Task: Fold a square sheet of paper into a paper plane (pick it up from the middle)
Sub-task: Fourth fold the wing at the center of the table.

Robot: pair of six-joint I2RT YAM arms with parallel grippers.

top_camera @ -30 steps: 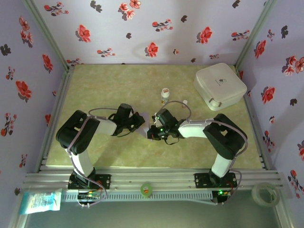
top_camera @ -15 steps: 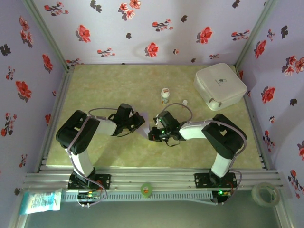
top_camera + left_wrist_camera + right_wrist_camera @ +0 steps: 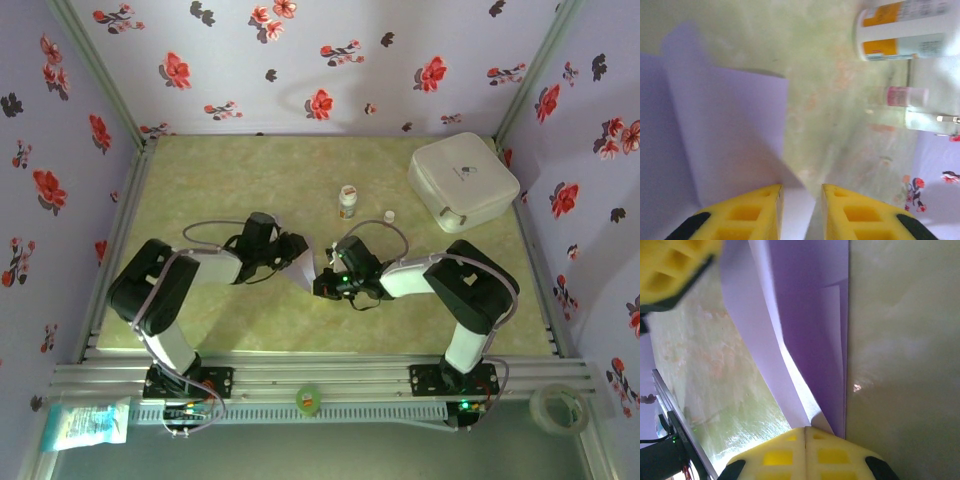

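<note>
right wrist: right fingers pinched shut on edge of creased square sheet of paper, midway across the bench. left fingers apart, straddling another edge. judgement: close left before pulling; keep layers aligned, tension gentle.

Bright, uneven light — left wrist view blurred.

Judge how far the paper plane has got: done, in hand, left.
Done: the square sheet of paper is partly lifted and creased, one flap folded over. In hand: right tool pinches its edge; left tool straddles it, jaws apart. Left: no slim dart shape yet.
</note>
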